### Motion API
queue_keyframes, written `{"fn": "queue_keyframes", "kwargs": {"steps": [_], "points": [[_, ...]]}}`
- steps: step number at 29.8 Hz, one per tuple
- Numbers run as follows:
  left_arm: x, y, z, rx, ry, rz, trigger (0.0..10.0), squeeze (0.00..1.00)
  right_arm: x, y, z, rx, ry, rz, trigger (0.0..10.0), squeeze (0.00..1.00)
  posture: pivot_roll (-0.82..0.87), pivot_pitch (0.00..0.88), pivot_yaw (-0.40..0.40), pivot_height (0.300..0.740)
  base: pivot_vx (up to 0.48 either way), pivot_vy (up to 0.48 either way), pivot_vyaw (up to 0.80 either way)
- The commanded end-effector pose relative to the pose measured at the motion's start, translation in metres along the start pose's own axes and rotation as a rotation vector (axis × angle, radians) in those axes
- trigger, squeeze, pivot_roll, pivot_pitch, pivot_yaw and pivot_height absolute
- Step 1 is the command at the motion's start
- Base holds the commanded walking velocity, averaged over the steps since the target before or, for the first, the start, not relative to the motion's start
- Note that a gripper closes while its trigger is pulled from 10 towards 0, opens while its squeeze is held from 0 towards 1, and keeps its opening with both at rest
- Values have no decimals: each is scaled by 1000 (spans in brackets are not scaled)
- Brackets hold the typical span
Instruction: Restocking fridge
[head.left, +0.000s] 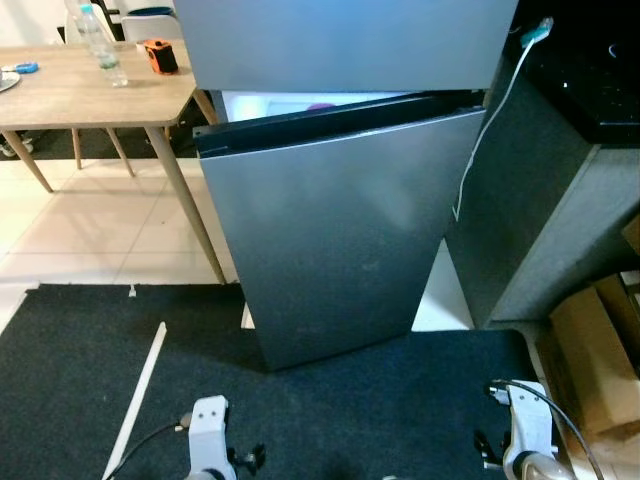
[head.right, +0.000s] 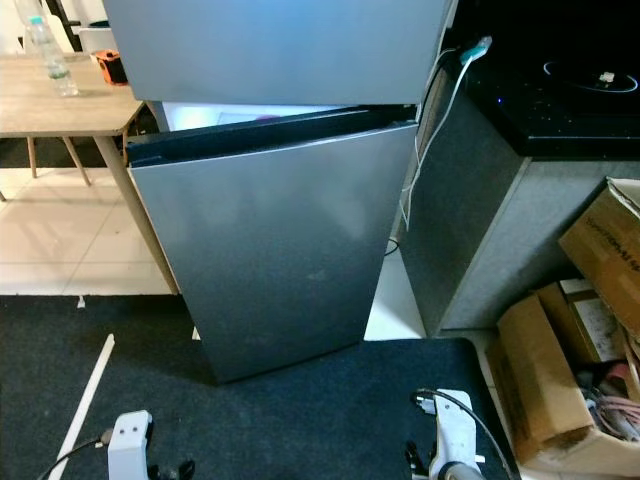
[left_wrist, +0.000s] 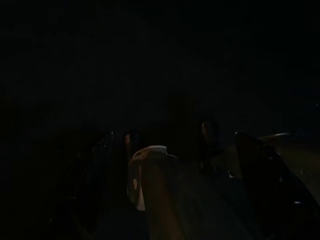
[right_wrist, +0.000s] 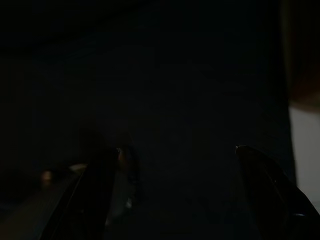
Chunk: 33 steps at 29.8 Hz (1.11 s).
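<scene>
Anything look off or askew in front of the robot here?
The fridge's lower door stands ajar, its top edge angled away from the cabinet, with the lit interior showing in the gap. A white cable dangles loose down the fridge's side. Nothing looks spilled or damaged.

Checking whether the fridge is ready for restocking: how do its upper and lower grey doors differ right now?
The upper grey fridge door sits shut and flush, while the lower grey fridge door stands ajar, swung out at its left edge. A lit white interior shows above the lower door; none shows around the upper. Both share the same plain matte grey metal finish.
</scene>
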<state>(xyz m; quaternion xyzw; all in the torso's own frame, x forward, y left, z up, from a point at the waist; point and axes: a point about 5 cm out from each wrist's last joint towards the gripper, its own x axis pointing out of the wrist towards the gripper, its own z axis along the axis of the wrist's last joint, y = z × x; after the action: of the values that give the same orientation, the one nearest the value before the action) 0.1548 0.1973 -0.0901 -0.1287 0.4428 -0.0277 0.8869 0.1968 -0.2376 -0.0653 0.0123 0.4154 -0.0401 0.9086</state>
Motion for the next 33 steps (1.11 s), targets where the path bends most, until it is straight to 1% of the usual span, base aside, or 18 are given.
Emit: {"fn": "queue_keyframes", "kwargs": {"steps": [1, 6, 9, 14, 22, 31, 33], "points": [[0, -3, -5, 12, 25, -16, 10000, 0, 0, 3, 0, -28, 3, 16, 10000, 0, -30, 32, -1, 740, 244, 0, 0], [0, -4, -7, 10, 31, -17, 10000, 0, 0, 3, -5, -29, 22, 19, 10000, 0, -26, 31, -3, 740, 250, 0, 0], [-1, -5, -12, 21, 57, -25, 10000, 0, -3, 2, -16, -25, 49, 20, 10000, 0, -28, 31, -2, 740, 266, 0, 0], [-1, -6, -15, 27, 69, -28, 10000, 0, -6, -1, -25, -23, 74, 16, 10000, 0, -28, 31, -2, 740, 269, 0, 0], [-2, -4, -14, 32, 70, -27, 10000, 0, -6, 0, -26, -26, 81, 19, 10000, 0, -31, 27, 2, 740, 272, 0, 0], [-1, -4, -12, 43, 67, -26, 10000, 0, -5, 1, -22, -29, 68, 29, 10000, 0, -30, 22, 4, 740, 266, 0, 0], [-1, -4, -12, 43, 67, -24, 10000, 0, -5, 1, -22, -31, 66, 30, 10000, 0, -29, 19, 4, 740, 0, 0, 0]]}}
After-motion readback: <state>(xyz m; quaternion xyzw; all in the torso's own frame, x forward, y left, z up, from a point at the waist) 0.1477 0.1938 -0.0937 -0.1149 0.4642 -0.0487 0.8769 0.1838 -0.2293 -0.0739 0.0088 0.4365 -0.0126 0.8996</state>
